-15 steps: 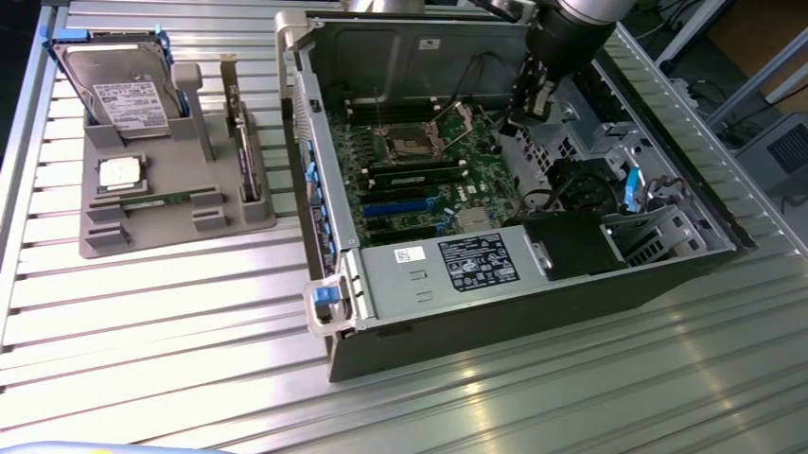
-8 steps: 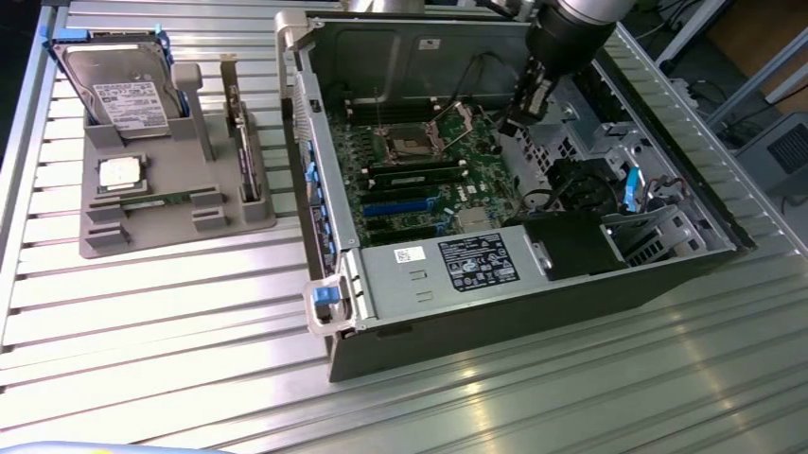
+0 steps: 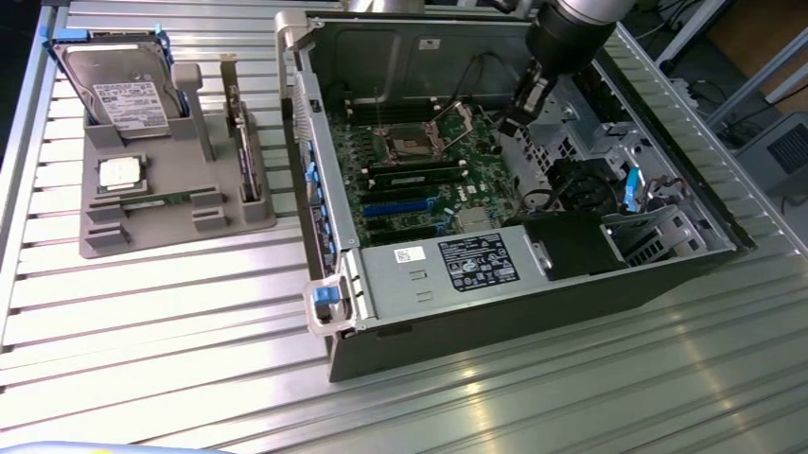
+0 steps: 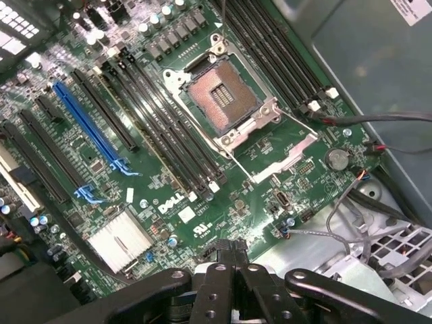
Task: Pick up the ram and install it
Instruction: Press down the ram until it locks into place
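The ram (image 3: 159, 200) is a thin green stick lying flat near the front of the grey parts tray (image 3: 101, 236), at the exterior view's left. My gripper (image 3: 514, 121) hangs inside the open computer case (image 3: 505, 312), far from the ram, above the motherboard (image 3: 436, 189) beside the processor socket (image 3: 411, 144). In the wrist view the gripper (image 4: 231, 252) is shut with nothing between its fingers. It hovers over the board's edge, with the open socket (image 4: 223, 94) and the long black memory slots (image 4: 169, 135) beyond it.
The tray also holds a hard drive (image 3: 124, 93), a square silver processor (image 3: 120, 173) and an upright expansion card (image 3: 240, 142). Cables (image 4: 358, 196) and a drive cage (image 3: 593, 123) crowd the case beside the arm. A power supply (image 3: 442, 265) fills the case's front.
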Controlling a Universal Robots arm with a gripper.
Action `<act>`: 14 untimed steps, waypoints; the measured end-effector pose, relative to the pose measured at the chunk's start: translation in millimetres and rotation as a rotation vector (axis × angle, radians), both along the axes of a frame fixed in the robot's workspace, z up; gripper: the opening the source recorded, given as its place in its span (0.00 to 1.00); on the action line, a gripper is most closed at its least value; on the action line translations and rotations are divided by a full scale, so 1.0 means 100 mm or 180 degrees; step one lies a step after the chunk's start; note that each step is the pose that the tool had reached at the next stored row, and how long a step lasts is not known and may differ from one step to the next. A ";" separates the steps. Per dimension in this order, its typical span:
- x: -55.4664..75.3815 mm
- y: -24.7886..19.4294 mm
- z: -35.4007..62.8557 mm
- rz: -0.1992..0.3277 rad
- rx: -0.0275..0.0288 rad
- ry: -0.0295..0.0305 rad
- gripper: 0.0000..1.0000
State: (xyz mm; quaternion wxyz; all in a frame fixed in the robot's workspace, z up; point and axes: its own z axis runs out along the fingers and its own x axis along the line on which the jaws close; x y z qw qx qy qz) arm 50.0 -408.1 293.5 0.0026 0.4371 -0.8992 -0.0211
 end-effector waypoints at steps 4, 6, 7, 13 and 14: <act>0.00 0.000 0.000 -0.0142 0.0000 0.0000 0.10; 0.00 0.000 0.000 -0.0231 0.0000 0.0000 0.10; 0.00 0.000 0.000 -0.0257 0.0000 0.0000 0.10; 0.00 0.000 0.000 -0.0490 0.0000 0.0000 0.10; 0.00 0.000 0.000 -0.0555 0.0000 0.0000 0.10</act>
